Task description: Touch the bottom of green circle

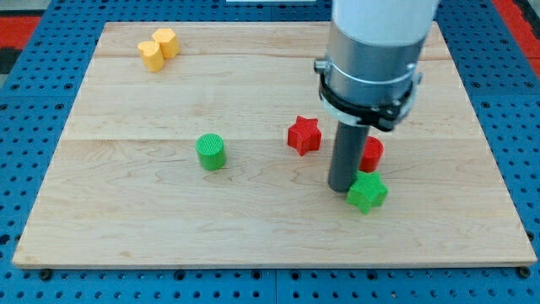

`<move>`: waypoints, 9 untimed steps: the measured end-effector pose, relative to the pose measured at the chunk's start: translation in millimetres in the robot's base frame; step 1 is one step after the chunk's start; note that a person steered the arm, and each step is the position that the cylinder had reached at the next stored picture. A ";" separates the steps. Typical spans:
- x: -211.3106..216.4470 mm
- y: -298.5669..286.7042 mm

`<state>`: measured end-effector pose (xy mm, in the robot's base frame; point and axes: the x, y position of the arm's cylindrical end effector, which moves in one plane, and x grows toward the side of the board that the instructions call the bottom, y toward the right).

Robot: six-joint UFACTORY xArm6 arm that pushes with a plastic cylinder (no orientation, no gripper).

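The green circle (211, 151) is a short green cylinder left of the board's middle. My tip (341, 187) is the lower end of the dark rod, far to the circle's right and a little lower in the view. The tip stands just left of a green star block (367, 192) and touches or nearly touches it. A red round block (372, 153) is partly hidden behind the rod. A red star block (304, 135) lies up and left of the tip, between it and the green circle.
Two yellow blocks (159, 48) sit together near the board's top left corner. The wooden board (126, 219) lies on a blue pegboard surface. The arm's grey body (371, 51) covers the upper right part of the board.
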<state>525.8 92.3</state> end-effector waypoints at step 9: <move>-23.9 -160.3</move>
<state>502.0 -68.0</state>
